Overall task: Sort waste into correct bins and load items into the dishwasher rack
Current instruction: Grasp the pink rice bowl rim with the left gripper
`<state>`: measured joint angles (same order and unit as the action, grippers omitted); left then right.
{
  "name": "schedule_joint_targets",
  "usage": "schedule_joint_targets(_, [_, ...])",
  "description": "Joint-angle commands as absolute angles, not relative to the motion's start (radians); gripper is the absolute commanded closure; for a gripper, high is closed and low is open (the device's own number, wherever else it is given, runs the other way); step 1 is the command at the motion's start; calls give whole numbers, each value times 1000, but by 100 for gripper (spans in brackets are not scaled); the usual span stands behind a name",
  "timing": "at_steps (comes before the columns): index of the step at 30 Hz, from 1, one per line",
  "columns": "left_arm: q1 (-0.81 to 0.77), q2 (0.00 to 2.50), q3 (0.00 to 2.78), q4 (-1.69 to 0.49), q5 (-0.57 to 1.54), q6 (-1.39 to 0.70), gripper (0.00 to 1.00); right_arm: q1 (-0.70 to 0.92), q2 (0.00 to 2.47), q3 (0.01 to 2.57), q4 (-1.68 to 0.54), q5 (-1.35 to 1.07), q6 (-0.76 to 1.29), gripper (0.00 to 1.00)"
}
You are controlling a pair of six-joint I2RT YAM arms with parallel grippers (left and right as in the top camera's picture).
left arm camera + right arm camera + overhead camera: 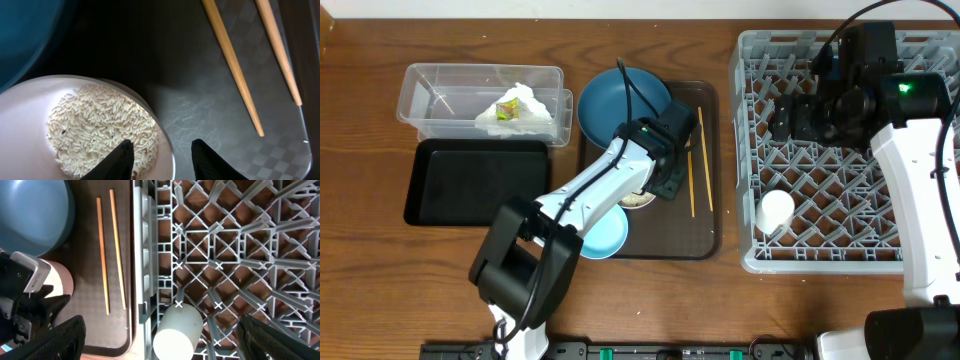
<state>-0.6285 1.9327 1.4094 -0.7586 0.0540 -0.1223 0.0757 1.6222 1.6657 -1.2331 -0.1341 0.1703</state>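
Left tool [162,146], fingers partly apart, straddles the rim of the white bowl [25,115] of rice scraps [100,130] on the brown tray [200,105]. Right tool [160,330] gapes wide above the grey rack [747,150], where a white cup [775,212] lies. In the clear tub [430,80] sits a tissue [532,100] and a wrapper [508,110], its print too small to read.

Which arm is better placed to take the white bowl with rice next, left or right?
Left. The left gripper is open across the white bowl's rim, one finger over the rice. The right gripper is open above the dishwasher rack, far from that bowl.
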Motion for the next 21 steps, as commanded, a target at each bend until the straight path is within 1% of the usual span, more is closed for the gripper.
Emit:
schedule_joint_targets(1, [-626,1946,1424,-760,44,-117,60,70,1622,1674,-1234,-131,150,6])
schedule_joint_targets(13, [-632,1956,1391,-718,44,-131,60,70,1622,1674,-1233,-131,151,5])
schedule_joint_targets(15, [-635,1971,1391,-712,45,-131,61,70,1622,1674,-1232,-131,151,5])
schedule_joint_targets(16, [-636,1981,1391,-709,45,-131,64,70,1622,1674,-1231,-131,151,5])
schedule_joint_targets(19, [-636,1990,1391,-708,45,-131,65,70,1622,1674,-1231,-131,151,5])
schedule_joint_targets(21, [-636,1990,1391,-708,45,-131,67,70,1622,1674,-1231,-131,151,5])
